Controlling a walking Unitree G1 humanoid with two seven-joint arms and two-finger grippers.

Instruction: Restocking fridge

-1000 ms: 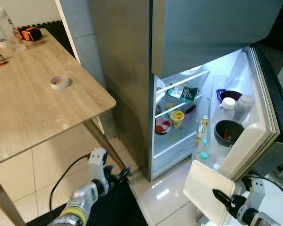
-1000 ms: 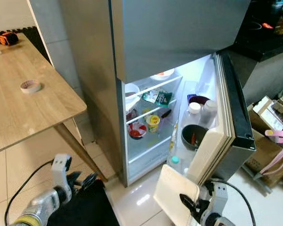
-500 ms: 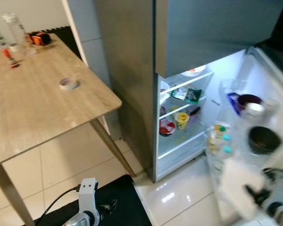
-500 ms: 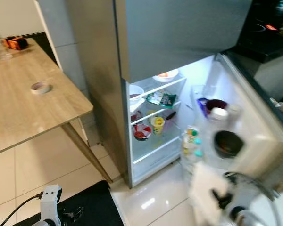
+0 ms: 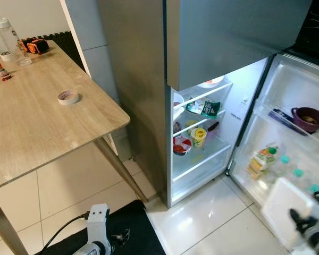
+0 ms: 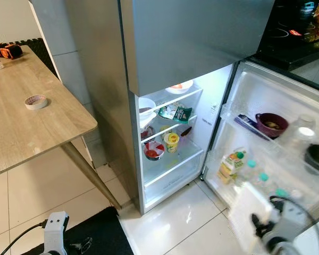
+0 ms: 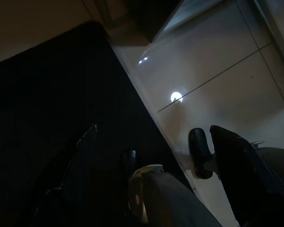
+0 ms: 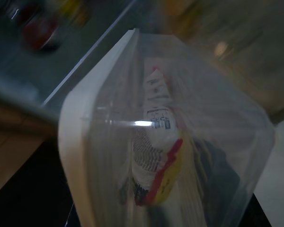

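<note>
Fridge (image 5: 149, 106) open, door swung wide for loading | right gripper (image 5: 303, 223) clamped on clear food container (image 8: 165, 142), before door shelves | left gripper (image 5: 119, 234) idle low, fingers' state unclear

The left arm (image 5: 93, 241) is silver metal, and a small white box-shaped block with dark dots on its face sits upright on the wrist. A thin black cable (image 5: 61, 234) runs in a curve from this block. The left gripper (image 5: 119, 234) has long, thin black fingers. In the left wrist view these fingers (image 7: 241, 177) look dark and flat, with a white rounded part between them. The right gripper (image 5: 303, 223) is black, with a black cable loop (image 6: 290, 204) near a pale grey wrist.
</note>
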